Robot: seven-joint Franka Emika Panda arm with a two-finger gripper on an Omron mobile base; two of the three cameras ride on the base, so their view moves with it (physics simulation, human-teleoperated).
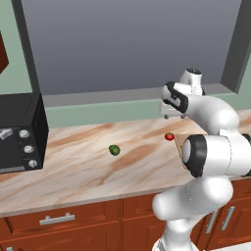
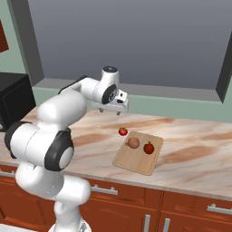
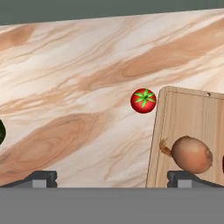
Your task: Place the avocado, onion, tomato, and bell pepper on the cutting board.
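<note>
- A black toaster oven with three pale knobs is seen at the far left of the marbled tan countertop, against the green wall.
- The small dark green roundish avocado is found alone on the bare counter, well apart from the board; in the hand view only its dark edge is caught at the left border.
- The bright red round tomato with a green leafy top is seen on the counter just beside the board's far left corner, not on it.
- The flat light tan wooden cutting board is laid on the counter to the right of the tomato.
- The brownish-tan round onion is placed on the board, toward its left part.
- The darker red, slightly lumpy bell pepper is set on the board just beside the onion, to its right.
- The white arm's two-finger gripper is held above the counter near the back wall, over the tomato and the board's edge; its jaws are spread wide and nothing is held between them, the two dark fingertips being seen far apart in the hand view.
</note>
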